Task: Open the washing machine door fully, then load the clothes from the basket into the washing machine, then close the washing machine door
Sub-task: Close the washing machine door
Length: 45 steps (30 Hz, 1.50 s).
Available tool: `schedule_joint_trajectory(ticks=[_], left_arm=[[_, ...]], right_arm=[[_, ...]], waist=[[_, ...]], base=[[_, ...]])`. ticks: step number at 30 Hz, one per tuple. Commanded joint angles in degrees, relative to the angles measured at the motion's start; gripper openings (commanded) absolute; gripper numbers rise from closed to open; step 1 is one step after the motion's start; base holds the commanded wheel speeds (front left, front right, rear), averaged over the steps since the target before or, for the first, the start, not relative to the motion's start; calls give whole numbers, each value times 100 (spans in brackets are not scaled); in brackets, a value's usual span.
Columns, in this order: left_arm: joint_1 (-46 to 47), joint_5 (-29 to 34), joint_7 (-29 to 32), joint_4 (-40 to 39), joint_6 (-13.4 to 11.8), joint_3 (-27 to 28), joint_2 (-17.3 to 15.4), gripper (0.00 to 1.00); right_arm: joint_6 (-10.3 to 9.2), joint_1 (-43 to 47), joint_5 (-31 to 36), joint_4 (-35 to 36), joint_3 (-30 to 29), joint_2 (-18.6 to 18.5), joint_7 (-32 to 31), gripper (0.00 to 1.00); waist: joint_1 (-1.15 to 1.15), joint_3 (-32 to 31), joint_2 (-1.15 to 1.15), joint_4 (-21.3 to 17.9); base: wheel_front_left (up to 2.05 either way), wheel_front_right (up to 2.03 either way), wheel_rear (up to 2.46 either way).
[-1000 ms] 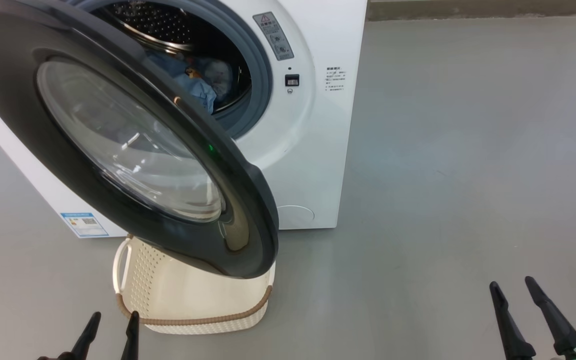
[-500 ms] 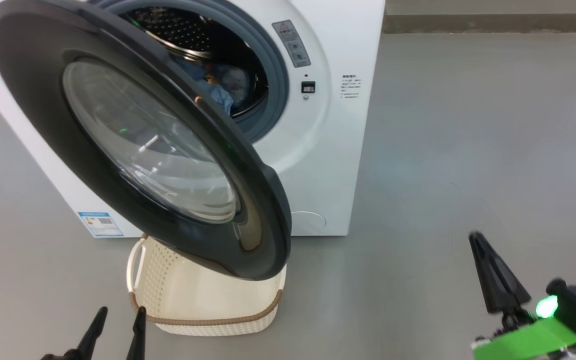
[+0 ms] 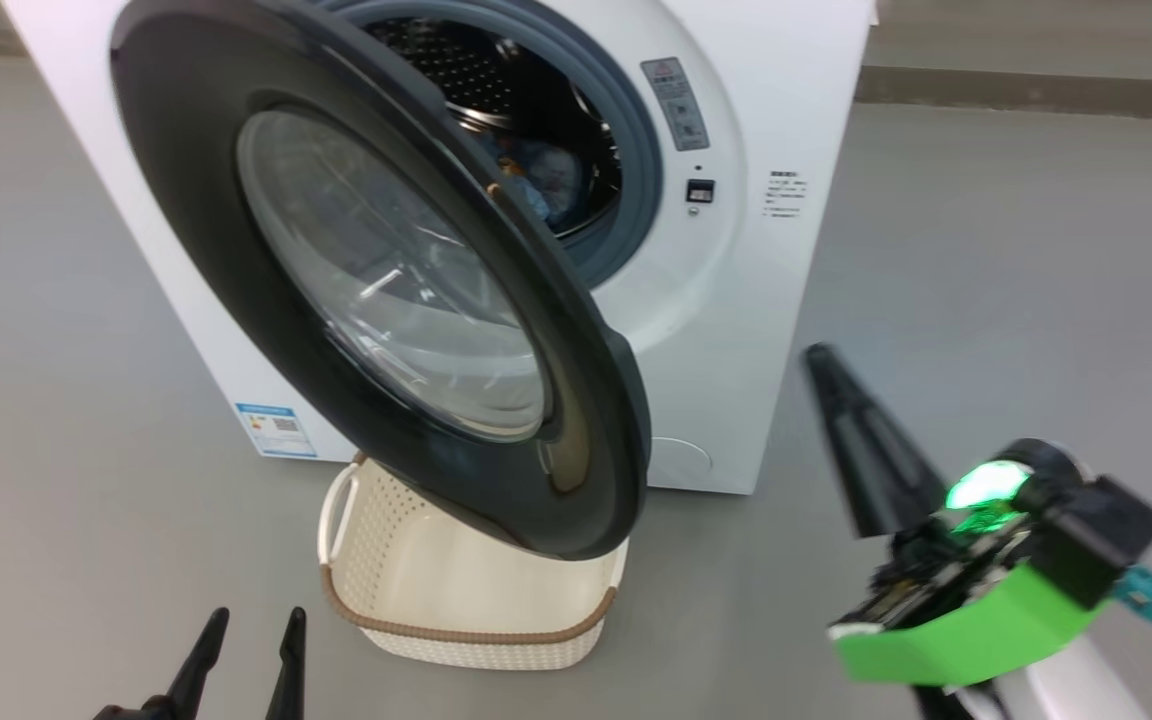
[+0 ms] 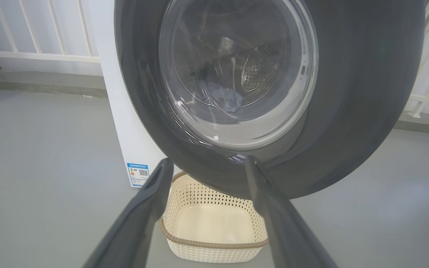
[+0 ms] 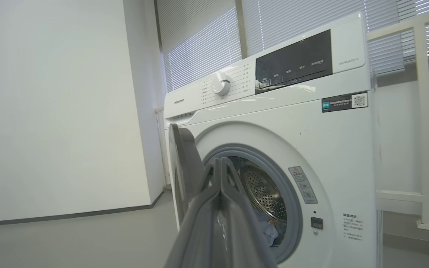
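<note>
Right gripper (image 3: 820, 358) was pinched shut on nothing, and the washing machine door (image 3: 386, 280) swung out to its left, free edge nearer it than the wide-open left gripper (image 3: 258, 622). Glossy black rim, bulging glass. Empty perforated cream basket (image 3: 496, 655) sat under it by the washing machine (image 3: 786, 100); blue clothes (image 3: 548, 186) lay in the steel drum (image 3: 446, 65).

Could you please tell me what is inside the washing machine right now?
Light blue clothes lie low in the washing machine drum. The open washing machine door covers much of the opening, so the rest is hidden.
</note>
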<state>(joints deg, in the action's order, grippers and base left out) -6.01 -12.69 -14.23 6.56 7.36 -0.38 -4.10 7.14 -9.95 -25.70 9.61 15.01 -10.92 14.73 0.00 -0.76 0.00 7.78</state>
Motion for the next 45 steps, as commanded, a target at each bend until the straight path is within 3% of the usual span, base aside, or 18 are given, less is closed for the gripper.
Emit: schedule_joint_trajectory(ticks=[1, 11, 18, 30, 45], left_arm=[[44, 21, -76, -145, 13, 165, -7, 100], [70, 13, -76, -131, 13, 67, 64, 100], [103, -17, -77, -99, 13, -24, 93, 100], [345, -99, -77, -131, 13, -119, 120, 100], [629, -268, -77, -266, 13, -260, 122, 100]], right_arm=[[35, -248, -83, 171, 402, -29, 27, 0], [35, -379, -211, -530, 1730, -193, 27, 0], [35, -450, -297, -1214, 2176, -208, 27, 0], [35, -982, -401, -2283, 1891, 41, 27, 0], [35, -1639, -387, -2844, 1199, 17, 27, 0]], waist=[[0, -54, 0, 151], [0, -49, 0, 419], [0, -3, 0, 544], [0, 390, 0, 715], [0, 852, 0, 862]], base=[[0, 0, 0], [0, 0, 0], [0, 0, 0], [0, 0, 0], [0, 0, 0]])
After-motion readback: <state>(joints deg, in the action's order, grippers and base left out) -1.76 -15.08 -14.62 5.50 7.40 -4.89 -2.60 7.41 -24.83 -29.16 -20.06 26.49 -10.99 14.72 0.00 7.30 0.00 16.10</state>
